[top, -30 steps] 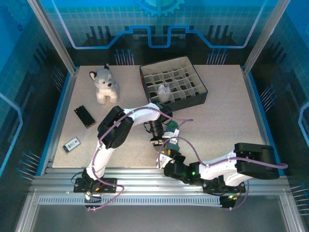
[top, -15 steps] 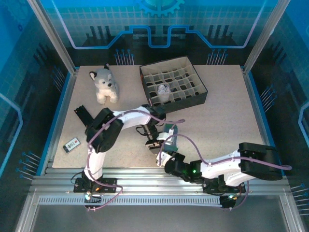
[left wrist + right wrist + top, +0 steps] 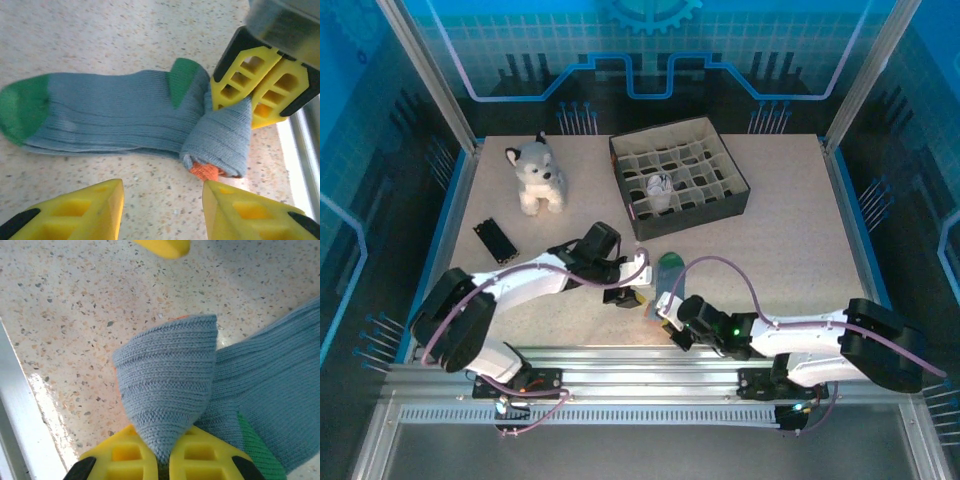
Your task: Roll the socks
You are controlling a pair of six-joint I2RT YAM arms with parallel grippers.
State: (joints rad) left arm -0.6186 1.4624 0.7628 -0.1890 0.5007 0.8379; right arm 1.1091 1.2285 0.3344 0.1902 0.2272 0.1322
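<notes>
Part-rolled sock [image 3: 115, 117] in right hand [image 3: 243, 107]

A speckled beige desk [image 3: 790, 240], bordered by a blue rim [image 3: 438, 240], stands inside an enclosure of slanted aluminium posts [image 3: 425, 72]. Behind it is a bright blue backdrop [image 3: 520, 50] printed with grid lines and a gear motif. Ribbed metal rails [image 3: 650, 385] line the near edge, and the light is cool and even.

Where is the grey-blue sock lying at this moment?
In the top view the grey-blue sock lies on the table, centre front, before the compartment box; the right gripper pinches its folded cuff end.
</notes>
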